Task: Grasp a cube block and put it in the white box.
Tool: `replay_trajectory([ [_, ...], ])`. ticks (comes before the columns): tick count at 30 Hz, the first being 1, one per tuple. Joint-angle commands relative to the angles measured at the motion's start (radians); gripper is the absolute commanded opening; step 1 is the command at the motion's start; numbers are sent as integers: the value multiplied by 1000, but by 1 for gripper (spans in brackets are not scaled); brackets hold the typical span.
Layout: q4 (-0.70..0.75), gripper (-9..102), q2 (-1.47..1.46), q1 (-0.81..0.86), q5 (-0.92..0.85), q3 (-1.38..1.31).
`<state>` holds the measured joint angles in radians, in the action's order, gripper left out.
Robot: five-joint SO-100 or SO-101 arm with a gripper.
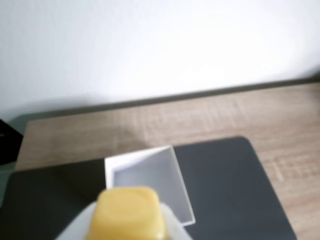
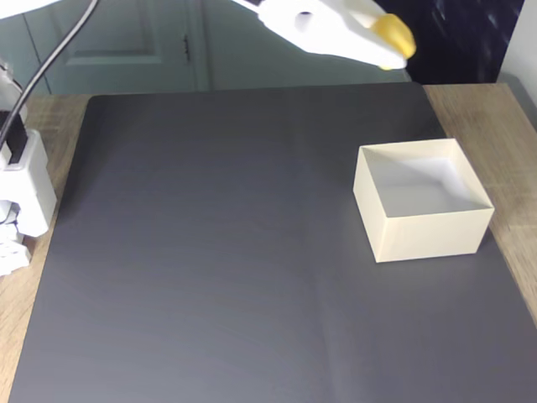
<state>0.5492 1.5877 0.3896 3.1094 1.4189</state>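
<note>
The claw [image 2: 393, 40] holds the cube [image 2: 394, 38] at its tip, its white fingers [image 2: 336, 29] clamped against the yellow-orange block. In the fixed view it hangs in the air near the far edge of the bench [image 2: 470, 105], above and just behind the box [image 2: 424, 222], with clear space between cube and box. In the wrist view the cube [image 1: 127, 212] sits at the bottom of the frame between the pale fingers [image 1: 172, 225], and the box [image 1: 150, 182] lies right beyond it, its open top and paler inside showing. The box stands on a dark mat [image 2: 210, 252] that covers most of the bench, toward the mat's right side in the fixed view. A white arm base [image 2: 25, 189] stands at the bench's left edge, with a black cable [image 2: 50, 63] arching over it.
</note>
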Motion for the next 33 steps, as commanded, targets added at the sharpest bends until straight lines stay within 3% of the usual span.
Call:
replay_trajectory([
  [1,-43,0,-81,-3,3,-104],
  [15,-115,2,-466,21,6,-371],
  [25,-121,5,-532,-12,2,-383],
  [33,-112,24,-543,-9,-11,-396],
])
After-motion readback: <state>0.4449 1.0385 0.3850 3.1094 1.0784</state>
